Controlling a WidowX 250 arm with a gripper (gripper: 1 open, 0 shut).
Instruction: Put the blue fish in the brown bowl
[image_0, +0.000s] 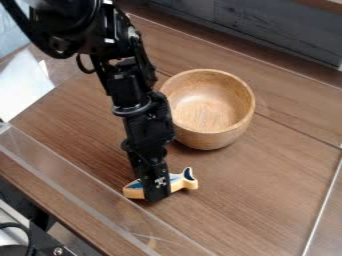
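Black claw clamped shut on small flat blue-and-yellow wooden fish, low on dark wood table; fish middle hidden. Round light-brown wooden bowl just behind, apart.

The bench is dark brown wood with lengthwise grain and a glossy top; its front edge runs diagonally across the lower left. A bowl stands on it near the middle, toward the back edge. A fish lies on it nearer the front edge, just in front of the bowl and apart from it, partly covered from above.
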